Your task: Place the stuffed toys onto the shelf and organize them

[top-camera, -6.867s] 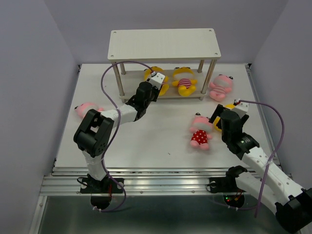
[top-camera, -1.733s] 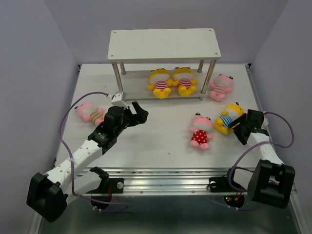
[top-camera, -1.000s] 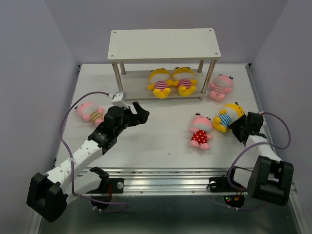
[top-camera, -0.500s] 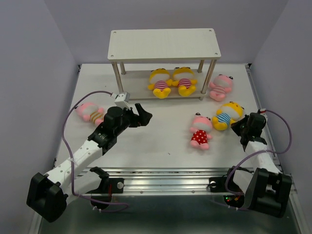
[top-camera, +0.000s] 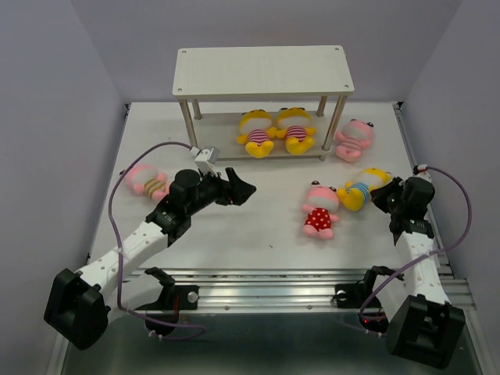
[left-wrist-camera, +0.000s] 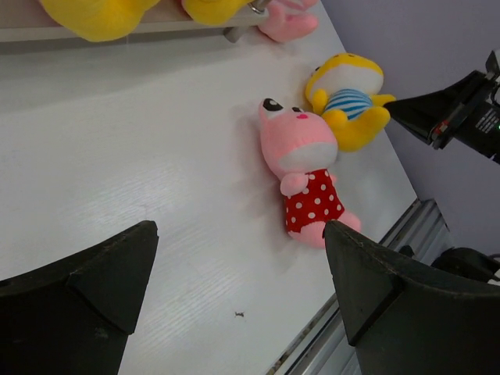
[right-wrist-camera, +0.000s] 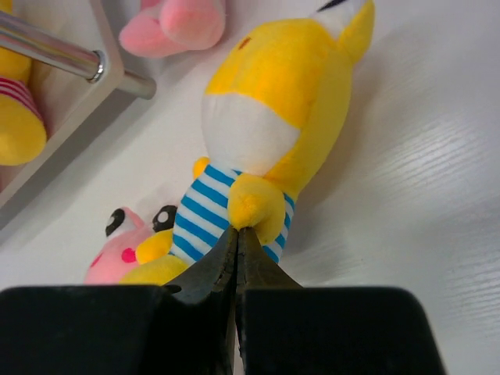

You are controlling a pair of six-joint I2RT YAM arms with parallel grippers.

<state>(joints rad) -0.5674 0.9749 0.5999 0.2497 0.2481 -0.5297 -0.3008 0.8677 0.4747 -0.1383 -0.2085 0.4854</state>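
The right fingers (right-wrist-camera: 237, 244) are clenched tip to tip. Their points are tucked under the arm of the yellow doll in the blue-striped top (right-wrist-camera: 250, 148), pinching it and, as far as I can see, holding it. That doll is being lifted off the bench (top-camera: 266, 234) in front of the shelf (top-camera: 262, 72), off its right end. It is just beside the head of the pink doll in red polka dots (left-wrist-camera: 308, 176). The left fingers (top-camera: 241, 189) are spread wide and empty, hanging over the bench in front of the shelf's left half and facing the polka-dot doll.

The step in hand looks to me like fetching the blue-striped doll. I'd keep the right fingers shut tight on its arm, since a soft limb could slip, and go on lifting straight up so the pink neighbour isn't dragged along. Then carry it past the shelf's right front leg — that post is the snag to watch — and lay it on the lower board beside the two yellow dolls (top-camera: 275, 131) already there.
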